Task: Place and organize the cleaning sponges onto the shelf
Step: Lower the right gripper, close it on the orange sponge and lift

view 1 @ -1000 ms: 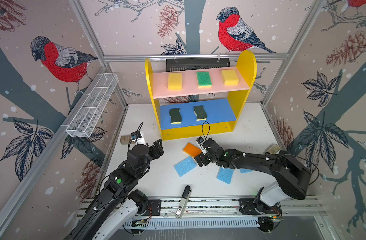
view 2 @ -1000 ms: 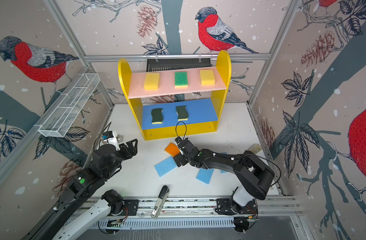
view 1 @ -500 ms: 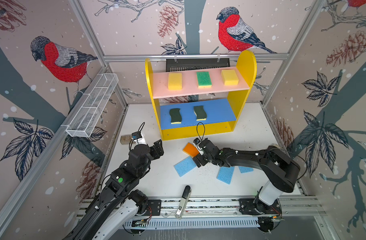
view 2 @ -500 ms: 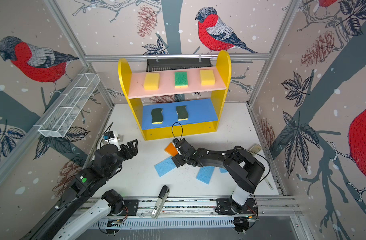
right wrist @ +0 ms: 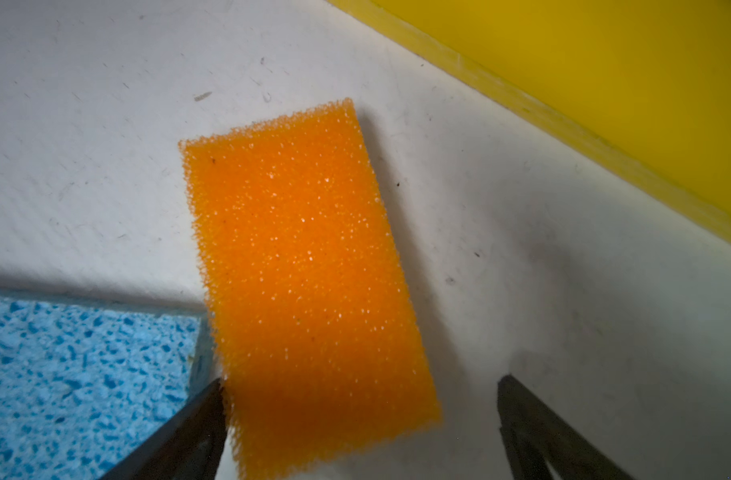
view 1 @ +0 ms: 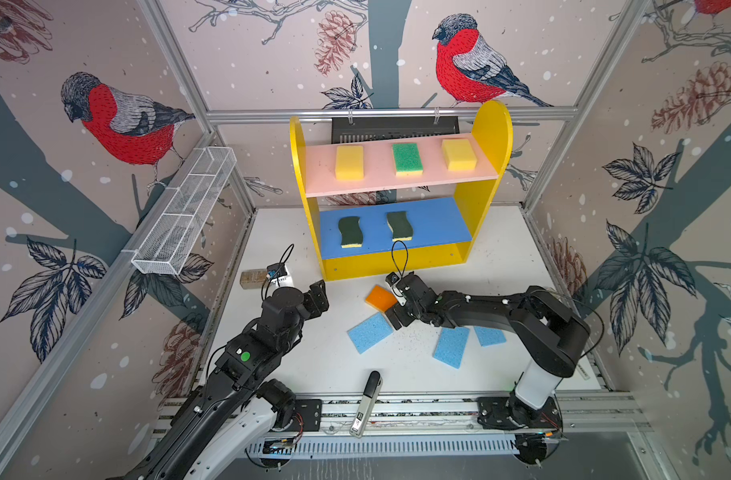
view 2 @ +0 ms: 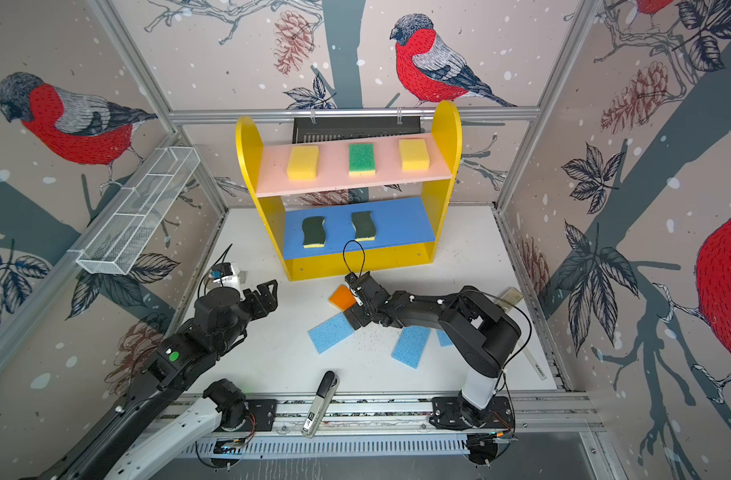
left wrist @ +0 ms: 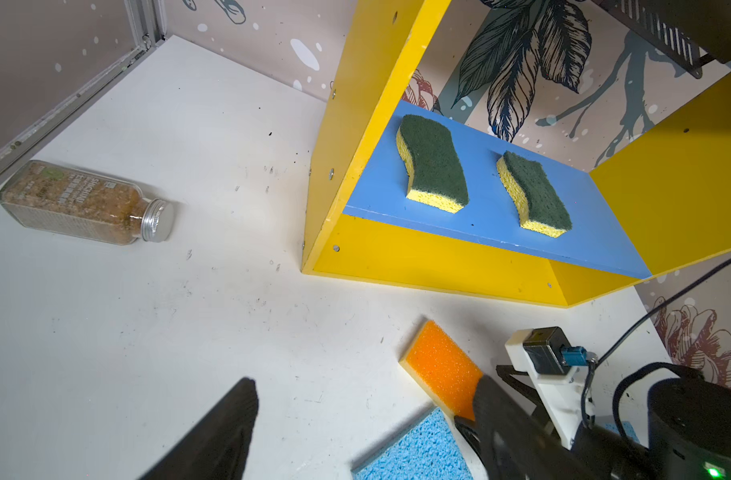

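Both arms are black with rounded joints. The left arm [view 1: 268,332] has a small green round mark [view 1: 244,356] and a white lower link [view 1: 234,432]. The right arm [view 1: 492,309] also has a white lower link [view 1: 536,384]. Each wrist carries a white camera mount [left wrist: 552,388] and a thin black cable [view 1: 400,241]. The fingers [right wrist: 180,436] are black and tapered.

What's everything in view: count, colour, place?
shelf: one, yellow, pink, blue, back of table
yellow sponges: two, yellow, pink board ends
green sponge: one, green, pink board middle
wavy sponges: two, dark green, blue board
orange sponge: one, orange, table before shelf
thin sponges: three, light blue, table
bottle: one, brownish, left of shelf
wire basket: one, white, left wall
tool: one, black and white, front rail
left gripper: one, black, open, raised
right gripper: one, black, open, straddling orange sponge
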Robot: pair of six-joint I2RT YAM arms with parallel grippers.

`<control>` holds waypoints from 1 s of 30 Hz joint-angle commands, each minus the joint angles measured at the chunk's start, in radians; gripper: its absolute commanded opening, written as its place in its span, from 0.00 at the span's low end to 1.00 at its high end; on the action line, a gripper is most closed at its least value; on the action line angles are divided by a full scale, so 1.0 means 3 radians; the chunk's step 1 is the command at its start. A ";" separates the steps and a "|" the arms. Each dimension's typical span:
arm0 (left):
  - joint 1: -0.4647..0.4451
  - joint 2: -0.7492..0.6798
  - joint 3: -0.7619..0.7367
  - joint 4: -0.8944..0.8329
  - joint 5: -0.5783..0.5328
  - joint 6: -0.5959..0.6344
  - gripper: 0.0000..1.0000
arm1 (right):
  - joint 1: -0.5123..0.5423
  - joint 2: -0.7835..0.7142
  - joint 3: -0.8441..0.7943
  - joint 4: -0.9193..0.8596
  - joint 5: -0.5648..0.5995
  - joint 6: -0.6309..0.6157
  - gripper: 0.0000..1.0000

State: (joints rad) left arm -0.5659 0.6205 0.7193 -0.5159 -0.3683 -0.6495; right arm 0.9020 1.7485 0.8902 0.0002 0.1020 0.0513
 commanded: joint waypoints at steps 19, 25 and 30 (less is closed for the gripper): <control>0.0000 -0.0017 -0.0035 0.0089 -0.0070 -0.0029 0.82 | -0.0052 0.0315 0.0254 -0.0036 -0.0180 -0.0273 0.94; 0.0000 -0.0030 -0.0035 0.0078 -0.0073 -0.0041 0.82 | -0.0051 0.0338 0.0240 -0.0051 -0.0140 -0.0212 0.86; 0.0000 -0.0041 -0.0044 0.0084 -0.0077 -0.0049 0.82 | -0.0099 0.0320 0.0190 -0.0026 -0.0012 -0.0031 0.76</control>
State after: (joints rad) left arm -0.5659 0.6106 0.7074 -0.5045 -0.3759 -0.6563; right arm 0.8822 1.8435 0.9581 0.0353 0.0475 0.0067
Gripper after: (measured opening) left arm 0.821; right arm 0.780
